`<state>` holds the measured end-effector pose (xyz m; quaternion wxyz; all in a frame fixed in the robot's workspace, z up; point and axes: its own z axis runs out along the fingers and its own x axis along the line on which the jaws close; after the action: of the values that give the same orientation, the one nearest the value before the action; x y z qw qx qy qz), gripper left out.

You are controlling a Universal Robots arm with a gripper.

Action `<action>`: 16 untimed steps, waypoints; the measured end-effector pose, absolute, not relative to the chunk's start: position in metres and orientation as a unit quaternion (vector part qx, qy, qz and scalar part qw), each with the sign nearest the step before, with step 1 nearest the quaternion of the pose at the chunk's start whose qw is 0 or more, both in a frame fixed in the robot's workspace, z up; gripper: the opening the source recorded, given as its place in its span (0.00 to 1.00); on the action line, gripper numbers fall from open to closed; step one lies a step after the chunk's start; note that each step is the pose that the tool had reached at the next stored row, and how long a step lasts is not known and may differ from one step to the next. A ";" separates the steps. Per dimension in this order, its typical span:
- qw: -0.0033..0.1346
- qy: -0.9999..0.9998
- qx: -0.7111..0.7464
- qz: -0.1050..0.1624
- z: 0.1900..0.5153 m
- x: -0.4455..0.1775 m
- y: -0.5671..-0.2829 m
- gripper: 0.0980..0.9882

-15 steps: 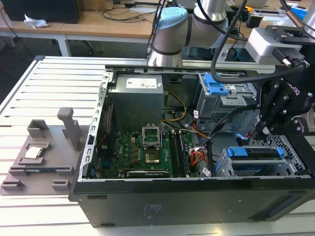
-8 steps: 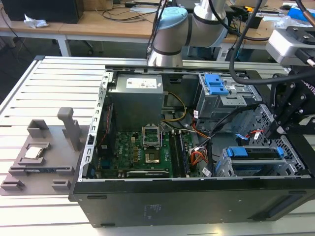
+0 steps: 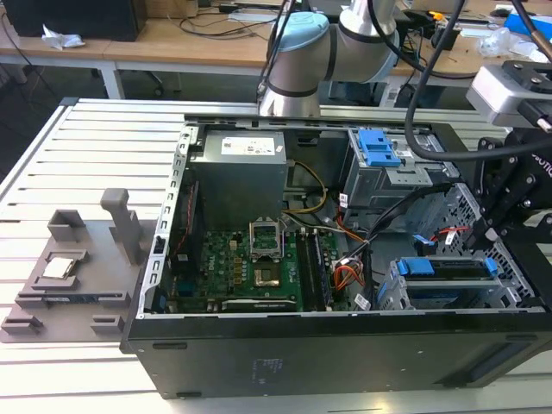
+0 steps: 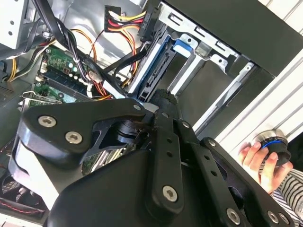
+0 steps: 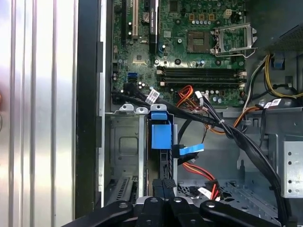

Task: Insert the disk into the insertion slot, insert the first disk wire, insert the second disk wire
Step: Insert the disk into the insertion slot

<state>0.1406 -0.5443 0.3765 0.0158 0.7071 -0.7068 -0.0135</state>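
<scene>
Claw (image 5: 163,187) looks pinched together, empty, tip right by the disk (image 5: 161,135), which sits in the insertion slot (image 5: 124,146) around 4 o'clock in the exterior view. Worry: the loose blue-tipped wire (image 5: 189,149) just beside could snag or get pinched if it pushes crooked

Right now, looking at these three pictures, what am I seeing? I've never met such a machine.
A silver and pale blue robot arm reaches over an open black computer case on a slatted metal table. One picture comes from a camera off the arm, two from cameras at its wrist. Its black gripper is close to the silver disk in a bright blue carrier, which sits in the silver perforated metal slot. A grey holder plate lies beside the case.
</scene>
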 end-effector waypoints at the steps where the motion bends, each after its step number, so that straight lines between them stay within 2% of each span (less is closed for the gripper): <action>1: 0.016 -0.707 0.707 -0.014 0.376 0.141 -0.544 0.01; 16: 0.016 -0.707 0.707 -0.013 0.358 0.145 -0.544 0.01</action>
<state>0.1450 -0.5443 0.3576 0.0160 0.7071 -0.7068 -0.0134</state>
